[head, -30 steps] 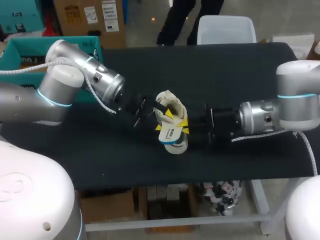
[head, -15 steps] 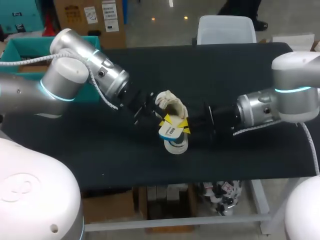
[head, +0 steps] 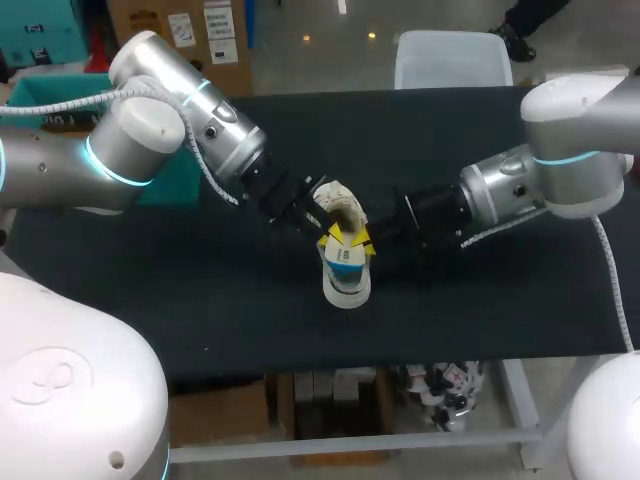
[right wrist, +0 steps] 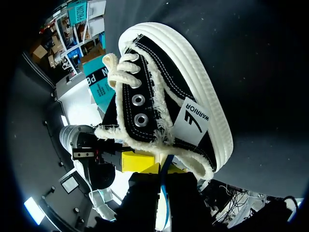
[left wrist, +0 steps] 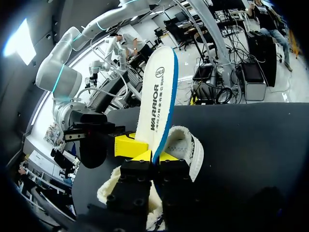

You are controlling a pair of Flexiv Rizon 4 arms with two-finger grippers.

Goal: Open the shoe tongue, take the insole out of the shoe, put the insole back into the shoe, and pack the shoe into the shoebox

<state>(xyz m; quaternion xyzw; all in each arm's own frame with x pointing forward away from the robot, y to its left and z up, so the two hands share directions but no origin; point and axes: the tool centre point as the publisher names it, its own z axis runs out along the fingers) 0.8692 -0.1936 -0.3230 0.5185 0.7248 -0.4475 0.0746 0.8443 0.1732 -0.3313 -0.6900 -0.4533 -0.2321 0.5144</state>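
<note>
A black shoe (right wrist: 159,82) with a white sole and fleece lining lies mid-table, seen as cream fleece (head: 338,198) in the head view. Its white insole (left wrist: 157,92) with a blue edge sticks out of the shoe's opening toward the table's near edge (head: 346,262). My left gripper (left wrist: 155,157) is shut on the insole's edge; it comes in from the shoe's left (head: 330,237). My right gripper (right wrist: 163,169) is also shut on the insole, whose blue edge runs between its fingers; it meets the insole from the right (head: 364,243). One right fingertip (left wrist: 126,144) shows beside my left gripper.
A teal shoebox (head: 40,100) stands at the table's far left, largely hidden behind my left arm, and shows beyond the shoe (right wrist: 99,82) in the right wrist view. Black tabletop (head: 480,320) stretches to the right and front of the shoe.
My left gripper has shut on the insole. Both arms have swung toward the far side, and the insole now points more straight at the near edge.
</note>
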